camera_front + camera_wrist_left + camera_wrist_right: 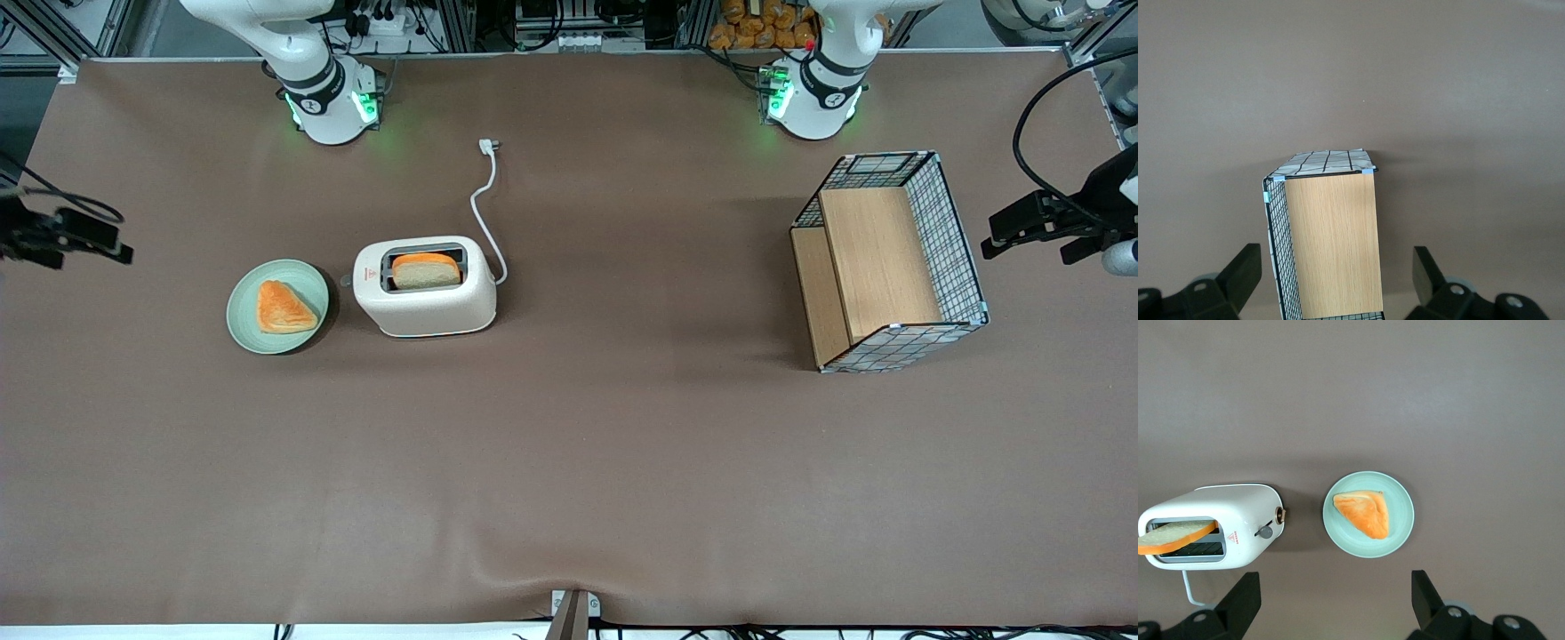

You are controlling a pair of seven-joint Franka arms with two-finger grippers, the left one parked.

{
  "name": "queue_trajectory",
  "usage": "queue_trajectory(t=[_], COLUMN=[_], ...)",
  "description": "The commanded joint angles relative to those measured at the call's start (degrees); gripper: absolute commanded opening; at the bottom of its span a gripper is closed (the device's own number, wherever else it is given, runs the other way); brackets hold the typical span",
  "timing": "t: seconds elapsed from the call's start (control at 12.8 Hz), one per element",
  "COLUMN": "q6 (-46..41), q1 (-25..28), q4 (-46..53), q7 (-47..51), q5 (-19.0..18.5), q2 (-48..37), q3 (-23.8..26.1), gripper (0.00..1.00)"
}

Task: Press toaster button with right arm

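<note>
Plate (pixel 244 324) with pastry (pixel 283 308) — claw (pixel 1331 600) above

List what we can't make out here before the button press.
- Front view: the button is too small to tell from the toaster end face. Only the right wrist view shows it.
- Front view: the gripper hangs at the working arm's end of the table, with its arm cut off by the frame edge.
- Right wrist view: the cord passes under one of the open fingers.
</note>
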Motion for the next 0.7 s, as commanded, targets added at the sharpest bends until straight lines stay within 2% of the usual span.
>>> queue_trajectory(t=[0.0,0.23,0.63], q6=[-0.4,-3.8,-4.1], q1=[-4.9,-5.7,-6.3], q4=[-0.7,-0.7,0.3], q7=[3.3,5.7,6.8], q5=[-2.1,-3.4,-5.0], q2=[-2.0,-4.5,-4.7], q3=[5.7,7.4,8.4], gripper=[1.0,1.0,1.0])
